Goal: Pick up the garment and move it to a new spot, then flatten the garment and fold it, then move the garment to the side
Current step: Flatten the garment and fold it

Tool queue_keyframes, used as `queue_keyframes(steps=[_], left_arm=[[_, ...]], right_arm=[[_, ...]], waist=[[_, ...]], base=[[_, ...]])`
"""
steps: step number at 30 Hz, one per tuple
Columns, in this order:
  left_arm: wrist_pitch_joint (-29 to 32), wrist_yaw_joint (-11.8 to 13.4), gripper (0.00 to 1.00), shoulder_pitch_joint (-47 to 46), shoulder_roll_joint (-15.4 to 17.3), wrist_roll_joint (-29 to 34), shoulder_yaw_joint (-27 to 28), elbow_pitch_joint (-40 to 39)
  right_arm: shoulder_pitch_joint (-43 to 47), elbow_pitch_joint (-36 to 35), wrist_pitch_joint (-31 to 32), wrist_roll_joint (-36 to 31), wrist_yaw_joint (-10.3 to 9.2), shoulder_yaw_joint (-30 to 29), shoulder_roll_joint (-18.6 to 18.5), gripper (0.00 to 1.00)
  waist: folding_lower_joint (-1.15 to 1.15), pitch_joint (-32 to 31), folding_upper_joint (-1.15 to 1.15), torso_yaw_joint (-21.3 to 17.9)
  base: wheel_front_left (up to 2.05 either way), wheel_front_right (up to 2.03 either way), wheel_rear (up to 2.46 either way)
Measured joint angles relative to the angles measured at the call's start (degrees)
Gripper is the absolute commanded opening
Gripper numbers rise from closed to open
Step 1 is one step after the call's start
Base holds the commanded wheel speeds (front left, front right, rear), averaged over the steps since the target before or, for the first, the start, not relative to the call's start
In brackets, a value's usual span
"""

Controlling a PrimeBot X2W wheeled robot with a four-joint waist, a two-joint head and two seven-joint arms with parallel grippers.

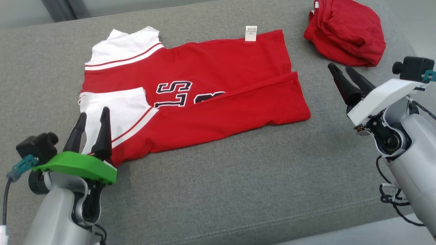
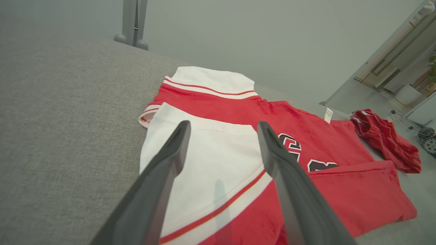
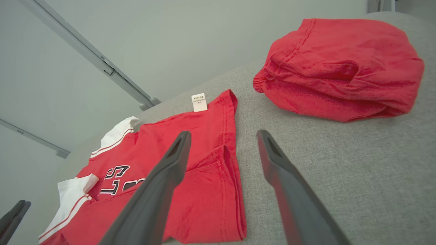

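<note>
The garment (image 1: 211, 78) is a red jersey with white sleeves and dark lettering. It lies flat on the grey cushion (image 1: 238, 177), with its near long side folded over the middle. My left gripper (image 1: 94, 112) hovers open over the near white sleeve (image 2: 204, 160), with nothing between its fingers. My right gripper (image 1: 340, 66) is open and empty, just right of the jersey's hem (image 3: 235, 163), above bare cushion. The jersey (image 3: 163, 136) also lies ahead of the right gripper (image 3: 223, 132), to its left.
A second red garment (image 1: 347, 30) lies bunched at the far right of the cushion, beyond the right gripper. A white label (image 1: 251, 33) sticks out from the jersey's far edge. The cushion's front edge (image 1: 272, 221) runs along the bottom.
</note>
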Motion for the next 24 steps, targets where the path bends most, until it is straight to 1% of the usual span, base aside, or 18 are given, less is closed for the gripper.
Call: queue_keyframes(steps=[6, 8, 11, 15, 20, 24], left_arm=[[-1.34, 0.09, 1.00, 6.31, -0.56, -1.43, 1.99, 0.16], [-1.62, 0.27, 1.00, 8.03, -1.55, -2.90, 3.30, 0.18], [-1.91, 0.34, 1.00, 10.50, -3.63, -6.93, 5.17, 0.11], [-1.88, 0.34, 1.00, 13.13, -5.52, -10.45, 6.25, -0.22], [0.18, 0.34, 1.00, 15.57, -5.58, -12.73, 6.59, -0.33], [2.25, 0.34, 1.00, 16.71, -6.21, -17.58, 7.24, -0.25]], right_arm=[[5.17, -0.16, -4.67, 1.79, 0.01, -1.89, 0.98, 1.00], [6.98, -0.13, -6.03, 2.60, 0.01, -2.65, 1.45, 1.00], [9.60, -0.11, -7.42, 4.63, 0.01, -3.55, 2.81, 1.00], [12.44, -0.09, -8.20, 6.16, 0.02, -3.93, 4.12, 1.00], [13.91, -0.20, -8.69, 6.56, 0.02, -3.82, 4.06, 1.00], [14.34, -0.52, -8.88, 6.56, 0.03, -3.60, 3.96, 1.00]], waist=[[0.00, -0.84, 0.00, 1.06], [0.00, -1.27, 0.00, 1.35], [0.00, -2.02, 0.00, 1.65], [0.00, -2.95, 0.00, 1.86], [0.00, -3.45, 0.00, 1.97], [0.00, -3.70, 0.00, 1.96]], base=[[0.00, 0.00, 0.00], [0.00, 0.00, 0.00], [0.00, 0.00, 0.00], [0.00, 0.00, 0.00], [0.00, 0.00, 0.00], [0.00, 0.00, 0.00]])
